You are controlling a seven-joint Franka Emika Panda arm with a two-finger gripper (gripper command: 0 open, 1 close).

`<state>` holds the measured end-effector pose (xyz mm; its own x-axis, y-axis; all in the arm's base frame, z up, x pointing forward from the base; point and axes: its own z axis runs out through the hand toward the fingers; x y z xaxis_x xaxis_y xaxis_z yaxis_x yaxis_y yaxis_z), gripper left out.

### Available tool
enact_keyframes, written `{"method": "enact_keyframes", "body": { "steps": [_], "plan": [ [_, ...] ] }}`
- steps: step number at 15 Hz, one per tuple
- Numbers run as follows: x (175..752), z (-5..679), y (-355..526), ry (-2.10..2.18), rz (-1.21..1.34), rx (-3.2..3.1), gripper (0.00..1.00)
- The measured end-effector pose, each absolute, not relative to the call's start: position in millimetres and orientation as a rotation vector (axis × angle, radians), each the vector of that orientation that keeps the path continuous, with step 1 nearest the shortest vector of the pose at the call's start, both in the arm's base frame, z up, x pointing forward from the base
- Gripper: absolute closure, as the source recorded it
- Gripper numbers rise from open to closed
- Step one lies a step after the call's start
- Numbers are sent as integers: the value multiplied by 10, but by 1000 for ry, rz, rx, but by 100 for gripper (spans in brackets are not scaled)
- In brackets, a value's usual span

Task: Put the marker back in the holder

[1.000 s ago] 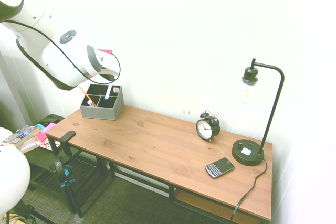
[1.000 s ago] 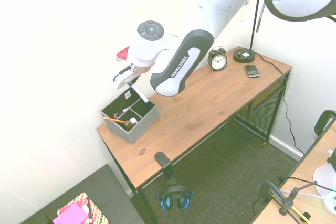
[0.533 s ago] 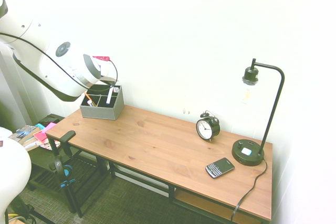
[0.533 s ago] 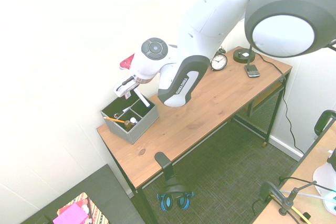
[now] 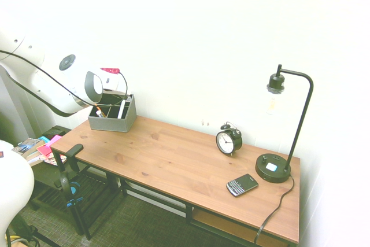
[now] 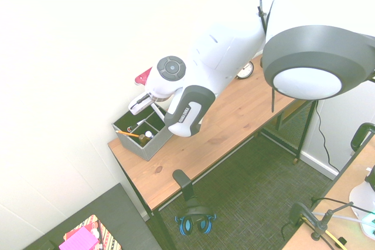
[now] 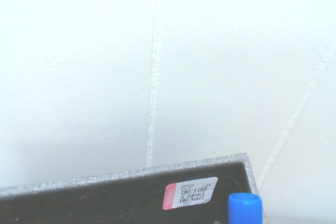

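Right, far left of the first exterior view, the arm leans in over the end of the desk (image 5: 173,160), and its hand (image 6: 146,103) sits just above the holder (image 5: 113,115), pinched tight on the marker (image 7: 244,209). The blue cap points down into a back compartment on the wall side, by the little sticker on the inner wall. I can't tell whether the cap touches the bottom yet. This marker looks a featherweight: a stiff, slim plastic barrel that is smooth and probably a bit slippery, nothing fragile about it. I'd say the best hold is across the white barrel well above the cap, so the cap end stays free to slide between the dividers, and that seems to be where it is gripped. An orange pencil (image 6: 130,134) leans in a front compartment, apart from the marker. The holder itself looks like a light grey fabric-faced box, so a sideways nudge could shove or tip it. It stands at the desk's corner, close to the wall. Moving right, the desk is bare smooth wood, flat and firm, open for a long stretch. Then comes a black alarm clock (image 5: 229,140) near the wall, a phone (image 5: 241,185) lying flat toward the front edge, and a black lamp (image 5: 273,168) at the far right end. Plain white wall runs close behind, with dark carpet below.
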<state>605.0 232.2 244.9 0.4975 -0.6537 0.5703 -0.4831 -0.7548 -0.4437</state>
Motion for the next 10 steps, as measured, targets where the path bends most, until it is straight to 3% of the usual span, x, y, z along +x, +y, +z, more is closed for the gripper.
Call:
{"method": "enact_keyframes", "body": {
  "steps": [10],
  "plan": [
    [6066, 2559, 2367, 1028, -1016, -2575, 0]
  ]
}}
